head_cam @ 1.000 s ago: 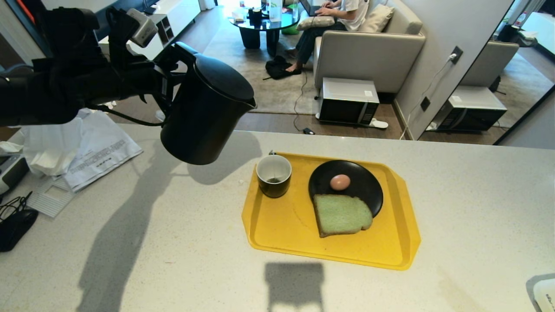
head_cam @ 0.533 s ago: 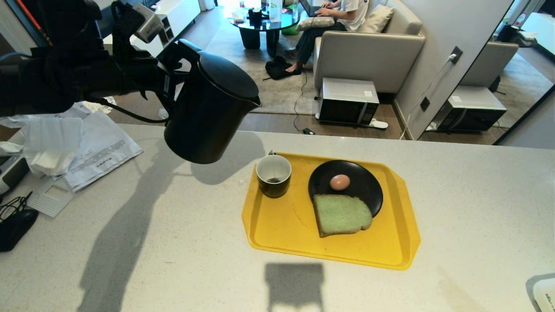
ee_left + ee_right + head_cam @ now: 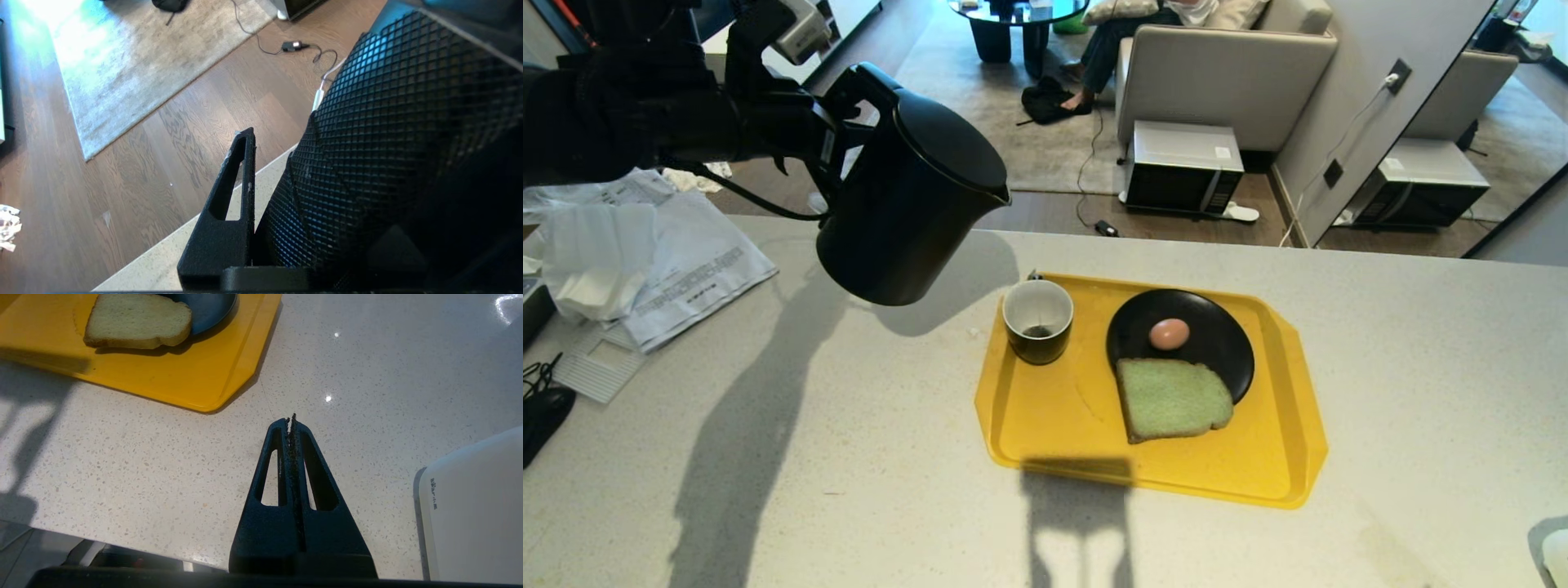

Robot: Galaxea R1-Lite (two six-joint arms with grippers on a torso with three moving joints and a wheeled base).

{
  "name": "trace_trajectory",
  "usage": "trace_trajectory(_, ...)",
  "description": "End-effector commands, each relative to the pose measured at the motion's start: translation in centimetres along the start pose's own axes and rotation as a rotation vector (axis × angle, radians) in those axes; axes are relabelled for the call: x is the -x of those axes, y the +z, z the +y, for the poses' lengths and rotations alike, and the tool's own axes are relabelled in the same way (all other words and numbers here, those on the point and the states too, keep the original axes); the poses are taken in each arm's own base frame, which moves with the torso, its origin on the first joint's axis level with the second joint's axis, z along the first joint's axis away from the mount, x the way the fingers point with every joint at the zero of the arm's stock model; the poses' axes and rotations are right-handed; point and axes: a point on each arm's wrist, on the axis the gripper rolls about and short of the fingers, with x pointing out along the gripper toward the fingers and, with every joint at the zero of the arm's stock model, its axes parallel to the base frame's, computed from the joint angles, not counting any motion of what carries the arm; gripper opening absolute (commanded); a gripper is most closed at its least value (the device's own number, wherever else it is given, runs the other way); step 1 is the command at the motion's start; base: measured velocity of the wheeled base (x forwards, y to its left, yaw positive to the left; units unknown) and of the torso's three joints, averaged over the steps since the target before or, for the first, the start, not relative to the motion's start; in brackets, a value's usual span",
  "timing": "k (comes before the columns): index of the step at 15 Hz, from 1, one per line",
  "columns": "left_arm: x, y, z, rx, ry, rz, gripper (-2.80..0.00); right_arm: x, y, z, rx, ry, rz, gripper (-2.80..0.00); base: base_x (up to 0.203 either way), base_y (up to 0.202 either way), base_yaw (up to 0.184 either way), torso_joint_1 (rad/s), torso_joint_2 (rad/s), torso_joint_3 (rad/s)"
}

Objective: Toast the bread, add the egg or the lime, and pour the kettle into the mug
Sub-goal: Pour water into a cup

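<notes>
The black kettle (image 3: pixel 907 204) hangs in the air above the counter, tipped with its spout toward the mug (image 3: pixel 1037 321). My left gripper (image 3: pixel 837 135) is shut on its handle; one finger (image 3: pixel 241 171) shows beside the ribbed handle (image 3: pixel 388 143). The mug stands at the left end of the yellow tray (image 3: pixel 1045 425), below and right of the spout. The green bread (image 3: pixel 1172 398) leans on a black plate (image 3: pixel 1217 335) with a brown egg (image 3: pixel 1169 333). No lime is in view. My right gripper (image 3: pixel 291 420) is shut and empty, held back at the counter's front edge, away from the tray and the bread (image 3: pixel 139 320).
Papers and white bags (image 3: pixel 662 269) lie at the counter's left, with black cables (image 3: pixel 543 408) at the left edge. A white appliance (image 3: pixel 474 506) stands at the front right corner (image 3: pixel 1553 555). Beyond the counter are a microwave (image 3: pixel 1183 167) on the floor and a person on a sofa.
The whole head view has shifted a little as the camera moved. The kettle stays gripped up left of the mug, now slightly closer to it. The right arm has not moved.
</notes>
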Motion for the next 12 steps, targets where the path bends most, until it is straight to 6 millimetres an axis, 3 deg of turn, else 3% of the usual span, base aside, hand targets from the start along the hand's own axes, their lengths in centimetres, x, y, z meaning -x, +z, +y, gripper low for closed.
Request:
trace_trajectory(1, 0.7, 0.7, 0.1, -0.025, 0.0, -0.008, -2.8, 0.0, 0.0, 0.0, 0.001, 0.001, 0.001, -2.8, 0.0, 0.0, 0.0, 0.007, 0.01, -0.159)
trace_trajectory(8, 2.0, 1.7, -0.6, -0.162, -0.042, 0.021, -2.8, 0.0, 0.0, 0.0, 0.001, 0.001, 0.002, -2.8, 0.0, 0.0, 0.0, 0.002, 0.0, -0.023)
trace_trajectory(12, 1.5, 1.4, -2.2, -0.282, -0.084, 0.096, -2.8, 0.0, 0.0, 0.0, 0.001, 0.001, 0.001, -2.8, 0.0, 0.0, 0.0, 0.0, 0.0, 0.0)
